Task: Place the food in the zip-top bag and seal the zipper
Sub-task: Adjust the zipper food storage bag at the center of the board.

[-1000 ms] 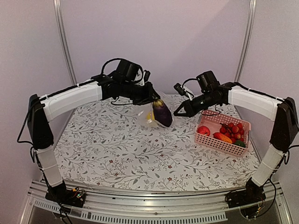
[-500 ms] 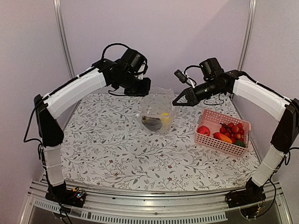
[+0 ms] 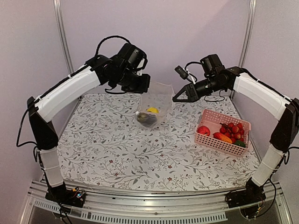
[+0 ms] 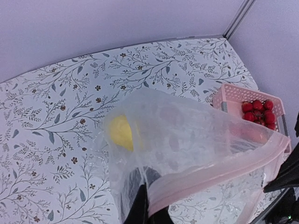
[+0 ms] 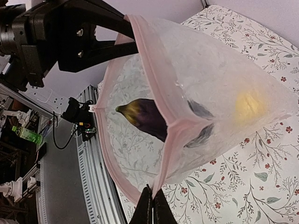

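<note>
The clear zip-top bag (image 3: 159, 96) hangs open between both grippers above the table. My left gripper (image 3: 145, 87) is shut on the bag's left rim, and my right gripper (image 3: 175, 99) is shut on its right rim. In the left wrist view the left gripper (image 4: 146, 201) pinches the pink zipper (image 4: 193, 181). The right gripper (image 5: 153, 193) pinches the zipper (image 5: 110, 159) at the opposite corner. Of the food, a yellow lemon (image 3: 153, 110) and a purple eggplant (image 5: 142, 116) lie in the bag's bottom. Red round pieces (image 3: 233, 129), an orange-red piece (image 3: 223, 136) and a green piece (image 3: 240, 143) sit in the basket.
The pink lattice basket (image 3: 219, 144) stands on the flowered table (image 3: 117, 149) at the right, below my right arm. A wall and two metal posts close the back.
The eggplant has dropped from the bag's mouth to its bottom beside the lemon. Both grippers have risen and the bag now hangs with its mouth spread wide.
</note>
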Robot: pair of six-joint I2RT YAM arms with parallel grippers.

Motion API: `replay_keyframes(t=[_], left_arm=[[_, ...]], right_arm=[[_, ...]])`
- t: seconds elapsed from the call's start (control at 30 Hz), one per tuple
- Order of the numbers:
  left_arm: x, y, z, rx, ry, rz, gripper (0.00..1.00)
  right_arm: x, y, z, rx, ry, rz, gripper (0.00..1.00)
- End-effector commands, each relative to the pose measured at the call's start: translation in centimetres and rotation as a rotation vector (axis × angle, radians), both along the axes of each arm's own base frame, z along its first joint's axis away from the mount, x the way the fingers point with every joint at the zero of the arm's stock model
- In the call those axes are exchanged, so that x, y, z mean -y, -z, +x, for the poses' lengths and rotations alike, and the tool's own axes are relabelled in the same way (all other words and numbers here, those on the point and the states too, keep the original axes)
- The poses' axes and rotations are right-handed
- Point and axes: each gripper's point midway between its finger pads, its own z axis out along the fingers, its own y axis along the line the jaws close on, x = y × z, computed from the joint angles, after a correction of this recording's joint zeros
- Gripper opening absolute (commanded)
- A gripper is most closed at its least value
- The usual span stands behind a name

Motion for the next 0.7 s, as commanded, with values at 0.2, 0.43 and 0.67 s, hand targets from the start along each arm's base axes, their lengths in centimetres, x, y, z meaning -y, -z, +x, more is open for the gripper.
replay_keyframes(t=[0.2, 0.43, 0.67], left_arm=[[-0.1, 2.9, 2.4, -0.001, -0.02, 0.015, 0.0], [0.3, 1.2, 1.2, 0.013, 0.018, -0.055, 0.0], [-0.1, 2.8, 1.2, -0.028, 0.017, -0.015, 0.0]], right_arm=[[0.0, -1.3, 0.0, 0.031, -0.029, 0.032, 0.11], [1.3, -2.6, -0.1, 0.098, -0.017, 0.021, 0.48], [6.6, -2.0, 2.4, 0.152, 0.113, -0.034, 0.53]])
